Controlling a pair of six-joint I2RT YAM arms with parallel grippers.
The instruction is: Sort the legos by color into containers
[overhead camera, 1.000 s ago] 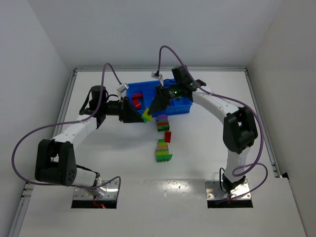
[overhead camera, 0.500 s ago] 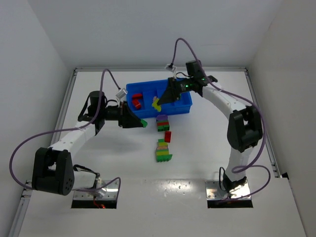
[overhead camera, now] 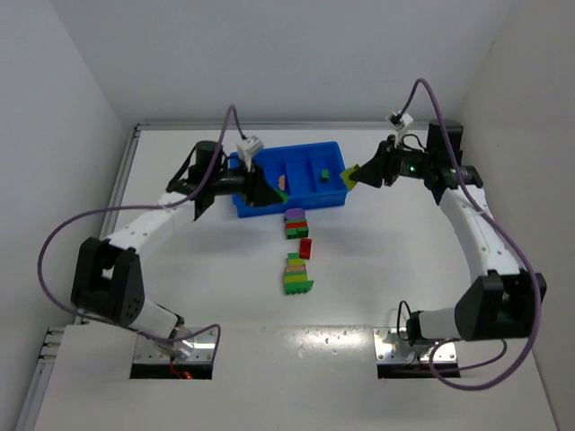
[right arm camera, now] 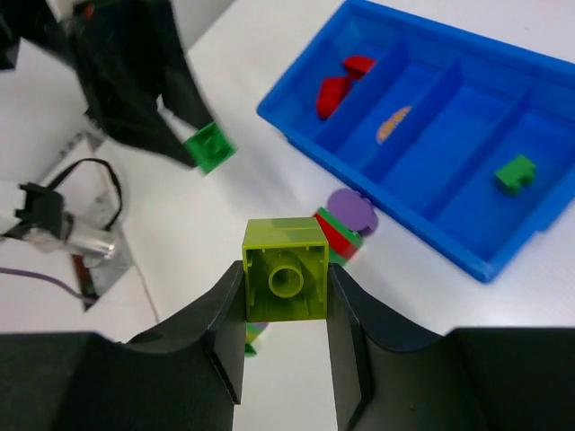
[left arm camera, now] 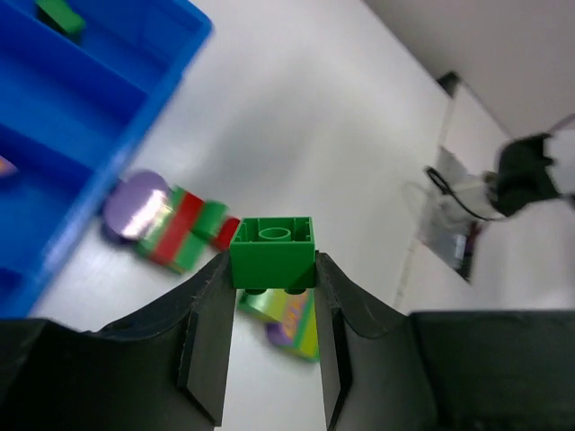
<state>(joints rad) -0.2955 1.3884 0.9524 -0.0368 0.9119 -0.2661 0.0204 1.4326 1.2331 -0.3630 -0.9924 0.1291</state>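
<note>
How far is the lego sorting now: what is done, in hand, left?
Done: red bricks, a pink piece and a green brick lie in separate tray compartments. In hand: the left gripper holds a second green brick, the right gripper a yellow-green brick. Left: a purple-topped stack, a red brick and a mixed stack on the table.

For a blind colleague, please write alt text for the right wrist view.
The right gripper holds a yellow-green brick above the white table. Behind it, a blue tray contains two red bricks, a pinkish piece and a green brick.
</note>
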